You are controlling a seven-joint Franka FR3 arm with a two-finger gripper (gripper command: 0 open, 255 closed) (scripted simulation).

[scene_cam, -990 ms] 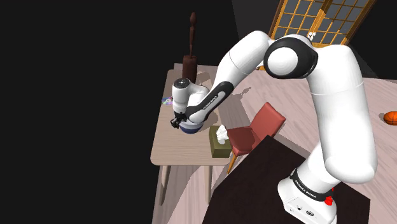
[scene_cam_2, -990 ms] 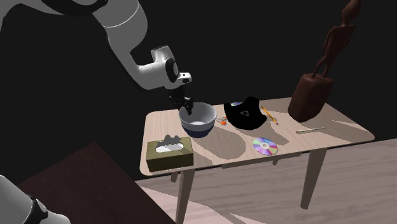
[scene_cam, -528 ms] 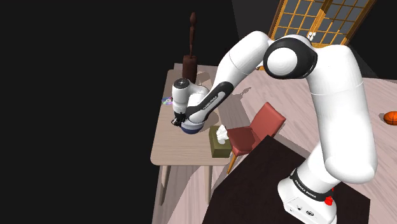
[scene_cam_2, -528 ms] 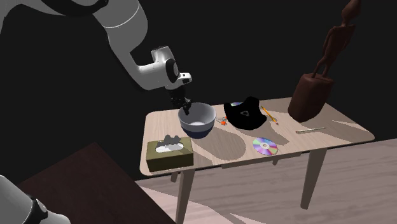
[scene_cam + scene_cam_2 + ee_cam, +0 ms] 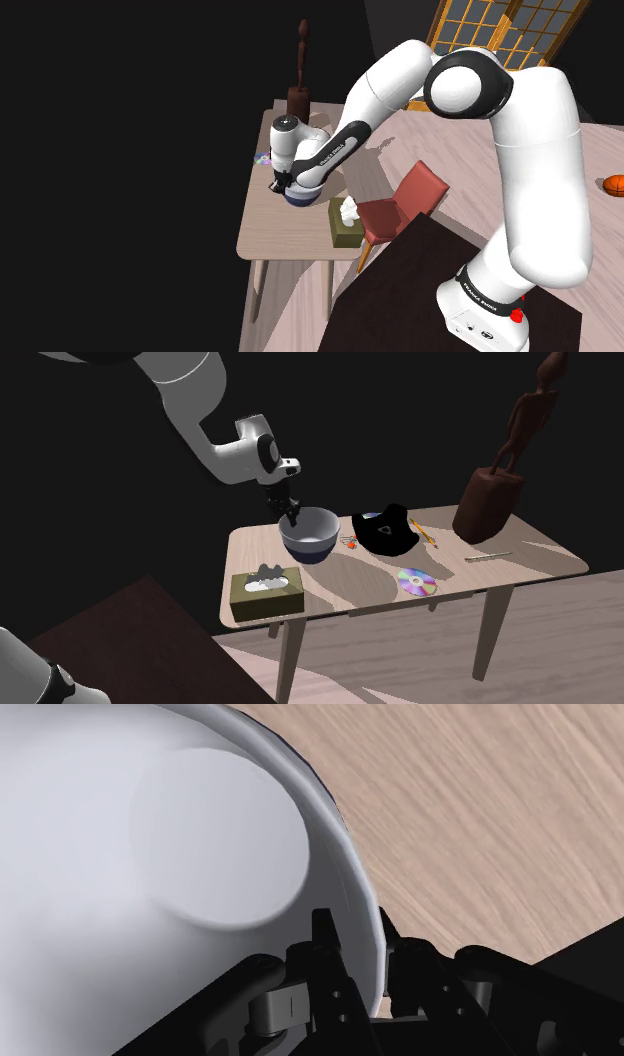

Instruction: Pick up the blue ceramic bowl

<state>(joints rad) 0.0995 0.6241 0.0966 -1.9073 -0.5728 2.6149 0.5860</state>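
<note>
Bowl (image 5: pixel 312 544) up slightly vs before, claw (image 5: pixel 356 932) clamped on rim.

A room in a home: a pale wooden desk (image 5: pixel 520 557) on plank flooring (image 5: pixel 400 667), a red upholstered chair (image 5: pixel 405 198), an olive tissue box (image 5: pixel 267 597), a dark carved wooden figure (image 5: pixel 497 477), a lattice-paned window (image 5: pixel 478 25).
</note>
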